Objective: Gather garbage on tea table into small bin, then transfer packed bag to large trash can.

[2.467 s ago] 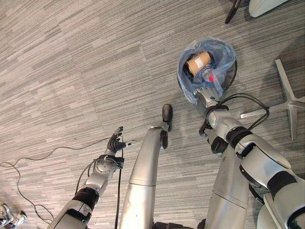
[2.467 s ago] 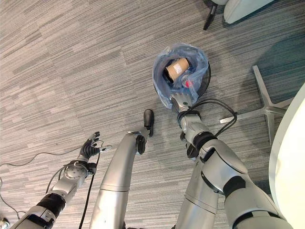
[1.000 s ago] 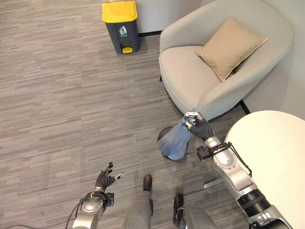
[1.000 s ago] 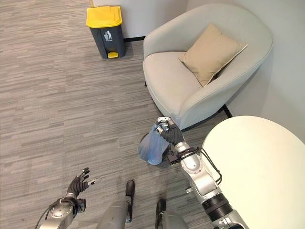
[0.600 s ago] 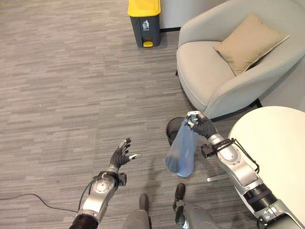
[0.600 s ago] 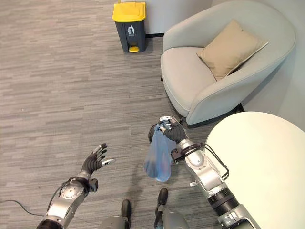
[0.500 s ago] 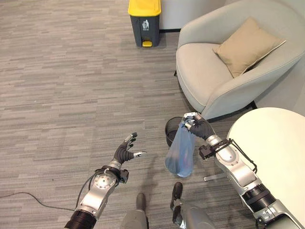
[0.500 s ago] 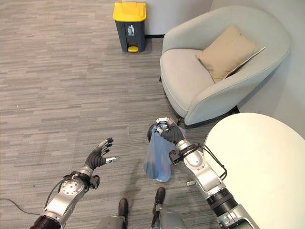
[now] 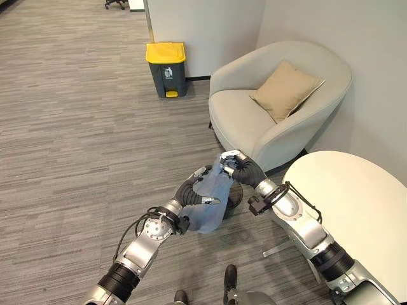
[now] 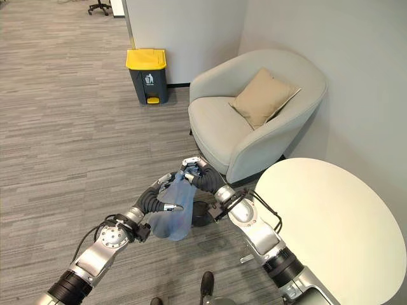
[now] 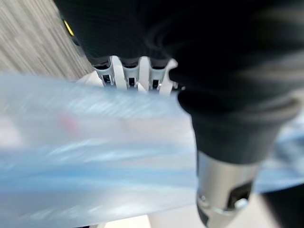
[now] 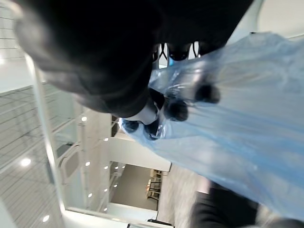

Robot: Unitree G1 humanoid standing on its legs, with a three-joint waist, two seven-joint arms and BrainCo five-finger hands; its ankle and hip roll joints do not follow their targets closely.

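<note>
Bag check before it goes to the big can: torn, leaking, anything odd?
Nothing stands out. The blue bag hangs whole, its neck bunched in the right hand, the left hand against its side. No spill shows on the floor.

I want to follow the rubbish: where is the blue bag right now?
The bag hangs in front of the robot, gripped at its top by the right hand, the left hand against its side, beside the armchair.

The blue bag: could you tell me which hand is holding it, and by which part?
The right hand grips the blue bag by its gathered top. The left hand is on the bag's side; whether it grips cannot be told.
</note>
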